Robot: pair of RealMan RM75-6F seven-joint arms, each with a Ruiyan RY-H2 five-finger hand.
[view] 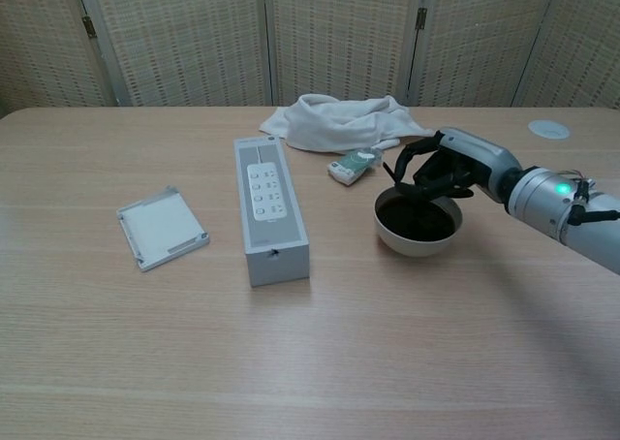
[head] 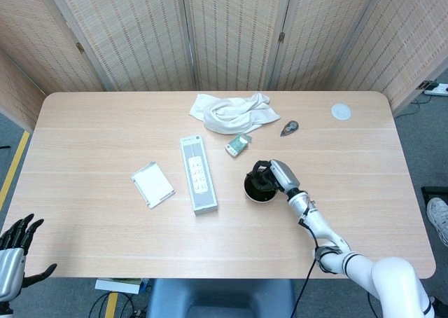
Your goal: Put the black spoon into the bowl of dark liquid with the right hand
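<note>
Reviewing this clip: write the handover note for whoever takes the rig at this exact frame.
Right hand: over the far rim of the bowl of dark liquid, fingers curled, holding the black spoon.
Left hand: off the table's near-left corner, fingers spread, holding nothing.
Black spoon: in the right hand, its thin handle sticking out past the fingers.
Done: not confirmable.
Left: check that the spoon sits in the bowl, then clear the right hand.

Right hand [head: 271, 176] over the bowl [head: 256, 190], white cloth [head: 229, 113] behind, left hand [head: 15, 251] off-table
</note>
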